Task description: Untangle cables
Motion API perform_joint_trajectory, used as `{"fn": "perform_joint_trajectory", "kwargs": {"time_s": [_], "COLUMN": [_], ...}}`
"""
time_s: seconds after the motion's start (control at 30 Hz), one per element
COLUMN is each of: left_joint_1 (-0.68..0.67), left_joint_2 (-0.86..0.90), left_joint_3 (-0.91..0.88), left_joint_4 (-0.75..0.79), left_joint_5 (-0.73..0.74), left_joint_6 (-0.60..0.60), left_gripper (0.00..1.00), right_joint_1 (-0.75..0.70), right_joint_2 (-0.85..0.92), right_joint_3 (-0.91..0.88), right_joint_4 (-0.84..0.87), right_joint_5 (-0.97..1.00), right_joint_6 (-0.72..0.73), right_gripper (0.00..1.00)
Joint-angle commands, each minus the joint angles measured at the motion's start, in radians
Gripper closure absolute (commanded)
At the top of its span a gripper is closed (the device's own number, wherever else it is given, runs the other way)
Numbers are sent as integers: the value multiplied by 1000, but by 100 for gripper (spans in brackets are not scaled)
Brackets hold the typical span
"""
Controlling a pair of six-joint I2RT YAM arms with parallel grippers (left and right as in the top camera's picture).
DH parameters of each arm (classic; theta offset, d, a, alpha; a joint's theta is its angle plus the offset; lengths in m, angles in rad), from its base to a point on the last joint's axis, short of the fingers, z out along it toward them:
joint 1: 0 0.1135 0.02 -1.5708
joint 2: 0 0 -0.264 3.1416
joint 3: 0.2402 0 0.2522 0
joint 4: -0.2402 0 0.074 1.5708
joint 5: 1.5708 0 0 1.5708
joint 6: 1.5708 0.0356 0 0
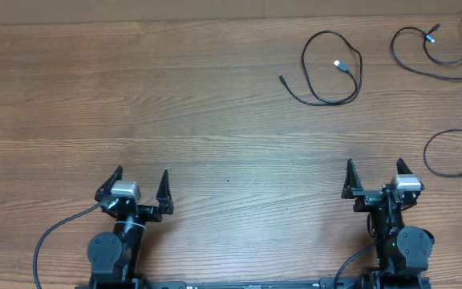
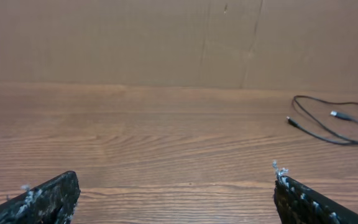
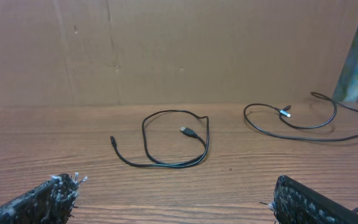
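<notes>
**A:** Overhead first. We see the left gripper (image 1: 141,172) and the right gripper (image 1: 374,164) at the near edge of the table (image 1: 215,96), both spread wide with nothing between the fingers. The cables all sit far right, well apart from each other: the looped cable (image 1: 341,65), the corner cable (image 1: 431,34) and the edge cable (image 1: 426,152).

**B:** Yep, but the last two run off the right border, so we can't see where they end.

**A:** Left wrist: only the fingertips (image 2: 42,199) poke in at the bottom corners, gaping over bare wood. The looped cable (image 2: 337,115) lies far right, clipped by the frame.

**B:** Right wrist is the same deal, jaws wide and empty. The looped cable (image 3: 188,131) lies whole ahead of us. The corner cable (image 3: 284,112) is further back on the right and trails out of view. There's a dark sliver in the bottom right corner, and we can't tell what it is.
</notes>
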Motion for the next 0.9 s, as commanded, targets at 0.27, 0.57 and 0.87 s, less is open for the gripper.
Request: {"fn": "perform_joint_trajectory", "kwargs": {"time_s": [0.27, 0.57, 0.87], "left_joint_1": [7, 5, 5], "left_joint_2": [-11, -10, -10], "left_joint_3": [-11, -11, -11], "left_joint_4": [5, 5, 5], "left_joint_5": [-11, -11, -11], "left_joint_6": [64, 64, 64], "left_gripper": [0, 1, 0], "right_joint_1": [5, 5, 5], "right_joint_2": [-8, -8, -8], "right_joint_3": [-10, -10, -10], "right_joint_4": [6, 6, 6], "right_joint_5": [3, 3, 3], "right_joint_6": [-2, -2, -2], "right_gripper": [0, 0, 0]}}
